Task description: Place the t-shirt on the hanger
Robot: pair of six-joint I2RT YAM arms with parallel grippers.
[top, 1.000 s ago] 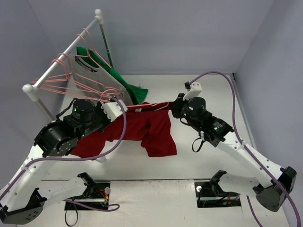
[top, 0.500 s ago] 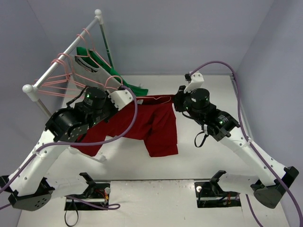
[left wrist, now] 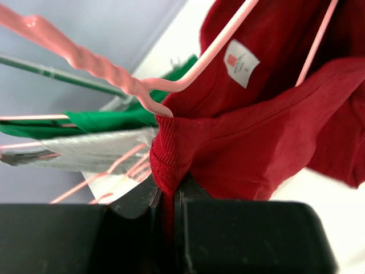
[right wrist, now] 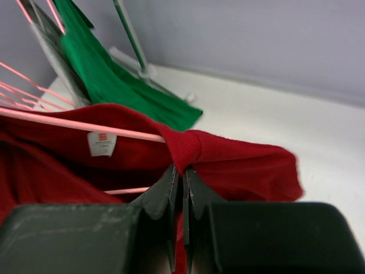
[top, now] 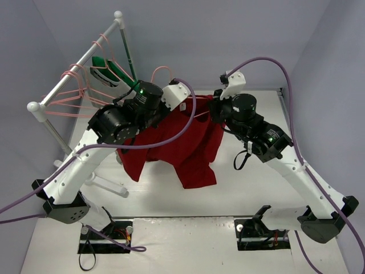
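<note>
We see the left jaws pressed together on the ribbed collar of the t-shirt (left wrist: 256, 142), with the cloth bunched right at their tips. The right jaws are likewise closed, on a ribbed fold of the same collar band.

The hanger (left wrist: 199, 63) sits in the neck opening. In the left wrist view its wire passes the white label (left wrist: 240, 63), and its twisted neck rises toward 10 o'clock just above the left jaws. In the right wrist view a pink wire runs in from 9 o'clock and meets the pinched fold.

From above, the t-shirt hangs lifted between the two arms over the middle of the table (top: 256, 194). Its body drapes toward 6 o'clock, and we cannot tell whether the hem touches.

The rack rail (top: 80, 60) stands at 10 o'clock, close to the left arm. It carries the green garment (left wrist: 108, 120), the grey t-shirt (left wrist: 97, 151) and spare hangers (top: 71, 97). Bare table lies toward 4 and 6 o'clock, and walls close the space at 12 and 3.
</note>
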